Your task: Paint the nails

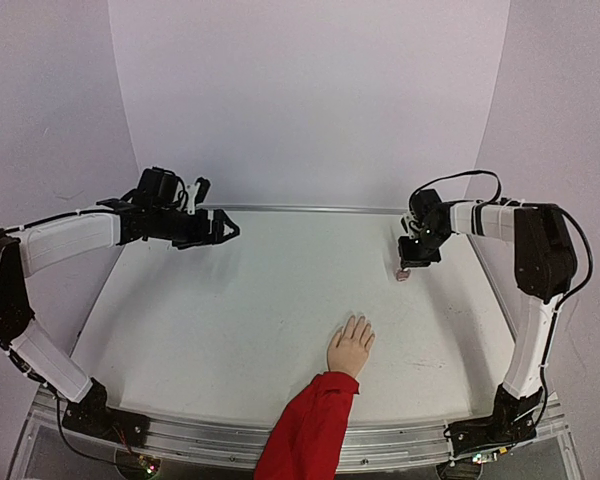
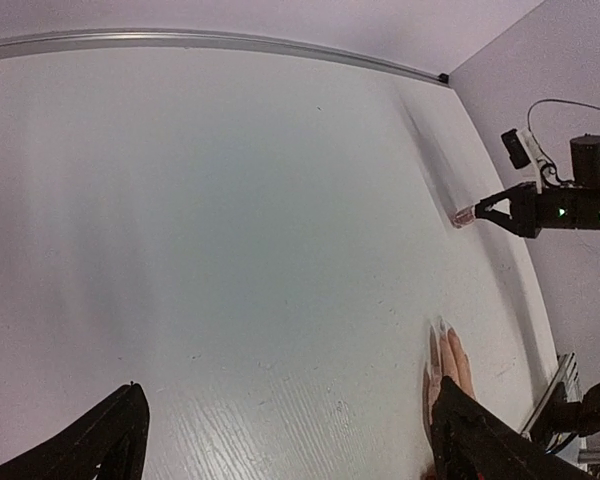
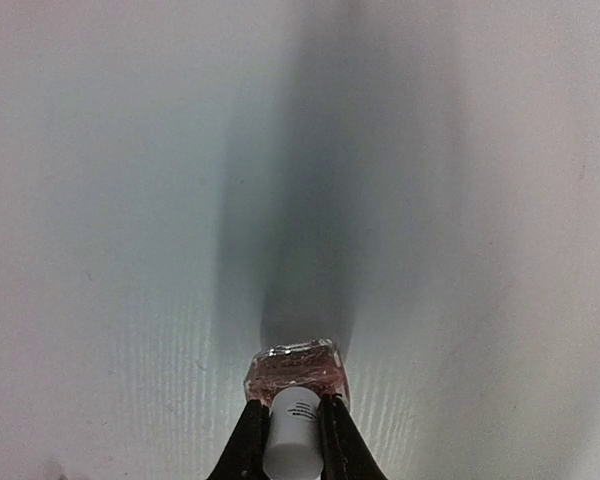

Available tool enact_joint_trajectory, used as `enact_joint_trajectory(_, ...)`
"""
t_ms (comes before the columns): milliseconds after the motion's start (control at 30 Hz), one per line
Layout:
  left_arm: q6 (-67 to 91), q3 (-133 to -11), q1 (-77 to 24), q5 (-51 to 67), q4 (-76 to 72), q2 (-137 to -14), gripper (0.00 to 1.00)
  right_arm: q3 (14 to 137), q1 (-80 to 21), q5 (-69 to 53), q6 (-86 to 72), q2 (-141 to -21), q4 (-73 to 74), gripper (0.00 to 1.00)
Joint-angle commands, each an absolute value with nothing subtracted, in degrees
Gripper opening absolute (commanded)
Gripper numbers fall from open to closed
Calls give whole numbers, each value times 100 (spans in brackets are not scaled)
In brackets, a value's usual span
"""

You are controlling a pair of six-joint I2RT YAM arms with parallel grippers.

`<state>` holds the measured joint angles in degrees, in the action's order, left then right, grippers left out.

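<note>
The mannequin hand (image 1: 351,347) lies flat on the white table (image 1: 210,310), low and a little right of centre in the top view. Its fingers are spread and point toward the upper edge of the frame, and its red sleeve (image 1: 310,428) runs off the bottom edge. The nails (image 2: 442,325) are too small to make out from above. In the left wrist view they show as pale tips at the lower right of the frame, partly behind a dark finger (image 2: 480,440). The right gripper (image 1: 410,262) is at the upper right of the top view, well apart from the mannequin hand, and points down at the table. It is clenched on a small pinkish bottle (image 1: 403,272). In the right wrist view its 2 fingers (image 3: 245,445) pinch the bottle's white cap (image 3: 292,435) at the bottom centre of the frame, with the glass body (image 3: 295,372) beyond the tips. A dark shadow runs up the table from the bottle, and I cannot tell whether the base touches the surface. The left gripper (image 1: 228,228) is held above the table at the upper left of the top view, pointing toward the frame's centre. Its jaws are spread wide and hold nothing. A metal rail (image 1: 310,209) lines the table's far edge.
</note>
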<state>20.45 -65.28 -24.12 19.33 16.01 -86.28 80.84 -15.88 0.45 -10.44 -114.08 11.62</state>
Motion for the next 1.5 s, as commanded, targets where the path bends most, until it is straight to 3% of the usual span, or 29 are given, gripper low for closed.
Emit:
enact_joint_trajectory(0, 1657, -7043, -2901, 1844, 1227, -8781, 99, 8028, -1704, -910, -1264, -10617, 1233, 0)
enact_joint_trajectory(367, 607, -7865, -4210, 1743, 1186, -9753, 97, 8024, -2308, -2701, -2041, -9788, 1076, 0)
enact_joint_trajectory(667, -432, -8077, -4979, 854, 1191, -10129, 94, 8113, -3088, -3414, -2788, -9686, 434, 0)
enact_joint_trajectory(967, -542, -7997, -5089, 651, 1019, -10157, 85, 8214, -3472, -3428, -2923, -9780, 350, 0)
enact_joint_trajectory(1467, -622, -7141, -5086, 568, -227, -9735, 84, 8358, -3749, -3269, -3118, -9785, 281, 0)
